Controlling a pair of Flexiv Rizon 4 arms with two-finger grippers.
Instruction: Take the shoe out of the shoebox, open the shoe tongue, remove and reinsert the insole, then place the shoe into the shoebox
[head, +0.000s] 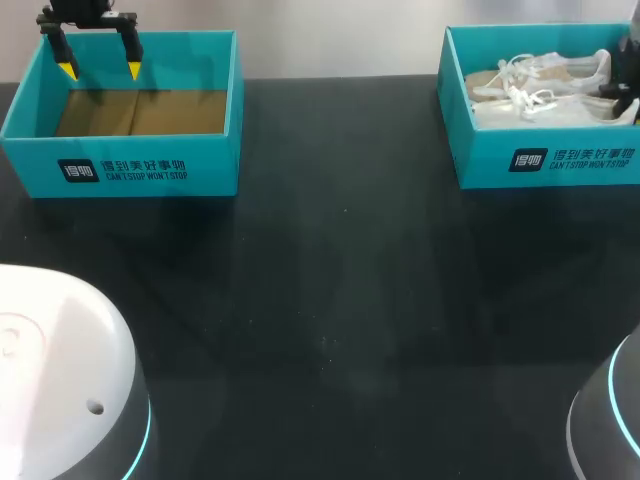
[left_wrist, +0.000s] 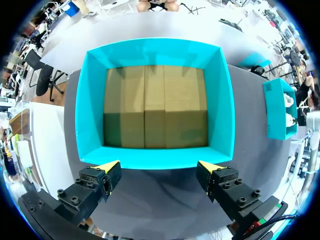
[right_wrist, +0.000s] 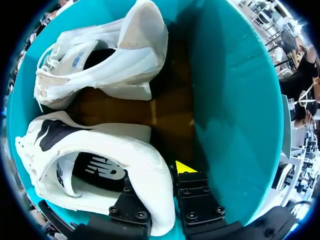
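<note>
teal card forms both boxes. the shoe (right_wrist: 135, 150) lies in the right box (right_wrist: 235, 100), just beside a second shoe (right_wrist: 100, 55). the right jaws straddle its heel: one finger sits inside the opening and the other, its yellow tip (right_wrist: 186, 166) showing, sits outside. they look pressed on the padded heel wall between them. the left jaws hang spread wide over the far edge of the empty left box (left_wrist: 155, 160), well apart from the shoes.

the hold is the weak point. a pinch on soft heel padding alone probably lets the toe droop on the lift, and the shoe may twist or slide free. the laces (head: 525, 95) of the two shoes lie loose and close together, so a loop could snag and drag the second shoe up too. the toe may also catch the box wall, and a light card box would likely tip or skid on the table (head: 330, 300). the left jaws are too far off to steady anything.
</note>
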